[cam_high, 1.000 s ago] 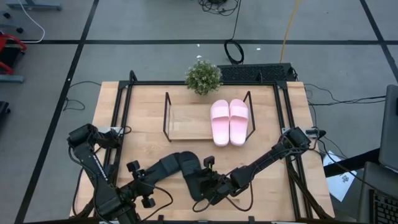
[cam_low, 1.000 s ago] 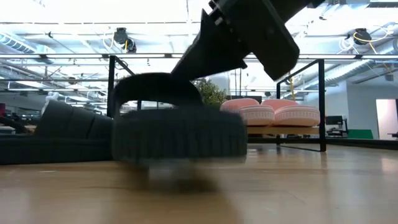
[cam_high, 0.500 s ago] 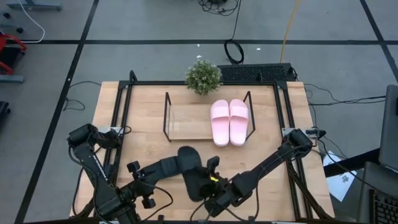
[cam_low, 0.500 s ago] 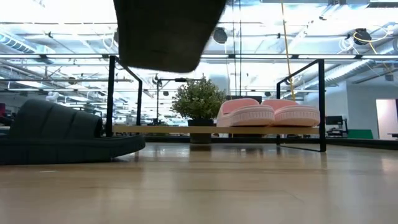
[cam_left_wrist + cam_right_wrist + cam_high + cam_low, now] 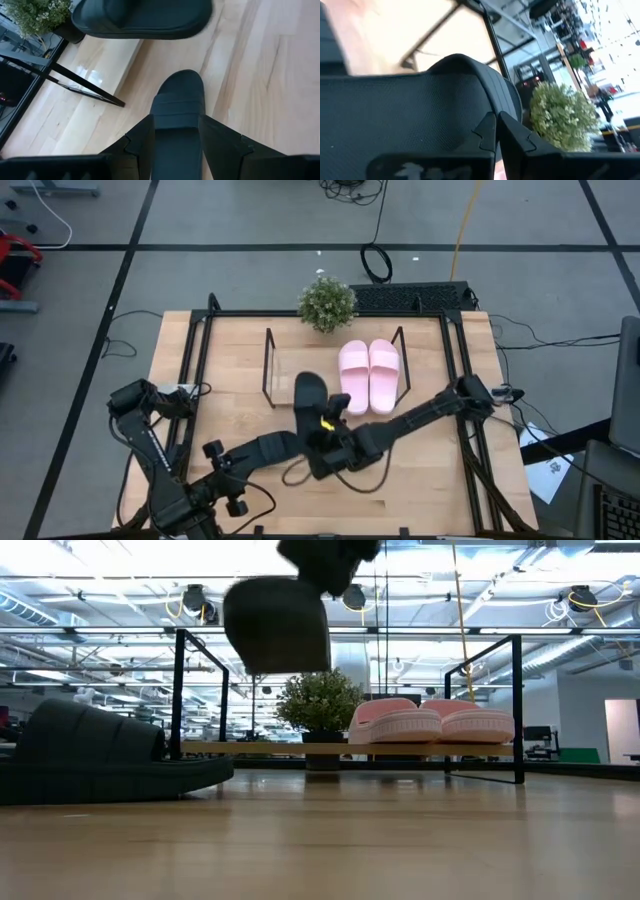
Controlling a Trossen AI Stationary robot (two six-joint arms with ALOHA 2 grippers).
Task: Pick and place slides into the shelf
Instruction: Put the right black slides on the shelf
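My right gripper point(image 5: 322, 423) is shut on one black slide point(image 5: 309, 392), held in the air just in front of the shelf point(image 5: 300, 377). The low view shows this slide point(image 5: 278, 630) high above the table. The other black slide point(image 5: 178, 100) lies sole down on the table point(image 5: 100, 755), with my left gripper point(image 5: 176, 122) part open above its heel part. Two pink slides point(image 5: 370, 375) stand side by side on the right part of the shelf's wood board, soles down. My left gripper hovers over the lying slide with nothing between its fingers. The fingers slant down from the near left and hover well above the slide, whose sole rests on the table. My right gripper pinches the lifted slide at the strap's edge point(image 5: 479, 107); the fingers point(image 5: 517, 137) partly hide the spot. They come from the table's near right, slanting slightly down. The slide hangs clear of the table, toe toward the shelf.
A potted plant point(image 5: 327, 302) stands behind the shelf at the far edge. Black rails point(image 5: 195, 370) run along the tabletop's sides. The shelf's left wire frame point(image 5: 268, 367) and right wire frame point(image 5: 401, 352) stand upright; the board's left half point(image 5: 295, 370) is bare.
My right gripper has risen from low over the near part of the table and gone toward the far edge and the shelf, tipping up closer to level. The black slide in it has been lifted clear and carried along. The other black slide has stayed put.
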